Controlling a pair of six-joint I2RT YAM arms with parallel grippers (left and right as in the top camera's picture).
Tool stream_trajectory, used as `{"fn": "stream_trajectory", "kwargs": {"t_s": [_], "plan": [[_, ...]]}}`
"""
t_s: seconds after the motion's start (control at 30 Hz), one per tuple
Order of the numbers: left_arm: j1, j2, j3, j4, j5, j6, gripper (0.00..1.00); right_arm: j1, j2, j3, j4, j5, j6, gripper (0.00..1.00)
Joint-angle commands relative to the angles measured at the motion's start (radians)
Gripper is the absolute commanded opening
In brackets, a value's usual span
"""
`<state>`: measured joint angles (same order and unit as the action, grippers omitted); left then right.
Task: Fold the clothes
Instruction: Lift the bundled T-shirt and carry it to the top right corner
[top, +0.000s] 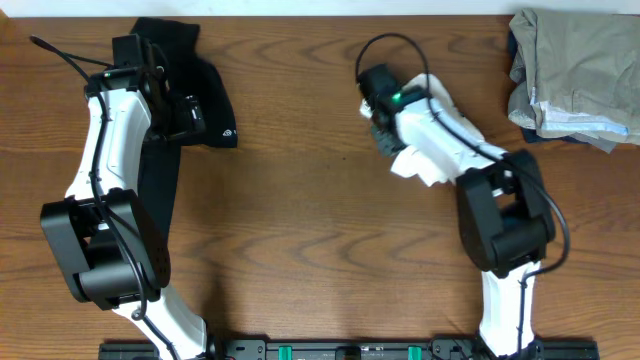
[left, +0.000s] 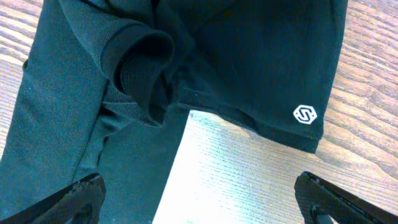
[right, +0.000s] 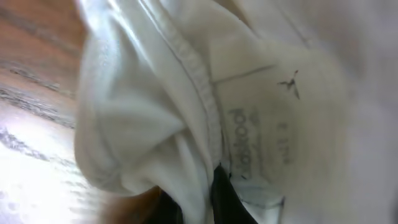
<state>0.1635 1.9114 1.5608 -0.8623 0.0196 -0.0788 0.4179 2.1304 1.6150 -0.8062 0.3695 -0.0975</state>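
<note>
Status: black garment (top: 215, 100) lies at the far left of the worktop (top: 300, 200), partly under the left arm. It runs long towards the near edge and is rumpled at the top. The left gripper (left: 199, 205) hovers above it with jaws released and spread wide, grasping nothing. The left wrist view shows a rolled cuff or collar bunched up, with the small white logo (left: 305, 114) near a hem corner.

White shirt (top: 415, 165) is at centre-right, crumpled around the right gripper (top: 382, 133). In the right wrist view fabric fills the frame and the neck label (right: 249, 143) is close to the dark fingers. The jaws look clenched on the white shirt near the collar – a judgement, as the tips are mostly buried.

A pile of other clothes (top: 575, 75) sits at the far right corner, well apart.

Step in hand, as I judge it: spreading before any fold.
- You should lift the shirt by the collar edge and let it hang free, then drag it flat.
- Take a single layer only – check no second ply is caught.
- On the left, pinch the hem corner by the logo, not the rolled bunch
</note>
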Motion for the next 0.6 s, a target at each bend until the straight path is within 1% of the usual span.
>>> {"fn": "stream_trajectory", "kwargs": {"t_s": [0.0,0.17,0.33,0.57], "plan": [[0.004,-0.003,-0.001,0.004,-0.002,-0.009,0.98,-0.021,-0.152,0.096,-0.011,0.013,-0.164,0.01],[0.004,-0.003,-0.001,0.005,-0.002,-0.009,0.98,-0.088,-0.260,0.178,0.000,0.010,-0.265,0.01],[0.004,-0.003,-0.001,0.010,-0.002,-0.009,0.98,-0.177,-0.322,0.197,0.076,-0.038,-0.506,0.01],[0.004,-0.003,-0.001,0.013,-0.002,-0.009,0.98,-0.324,-0.329,0.197,0.218,-0.037,-0.856,0.01]]}}
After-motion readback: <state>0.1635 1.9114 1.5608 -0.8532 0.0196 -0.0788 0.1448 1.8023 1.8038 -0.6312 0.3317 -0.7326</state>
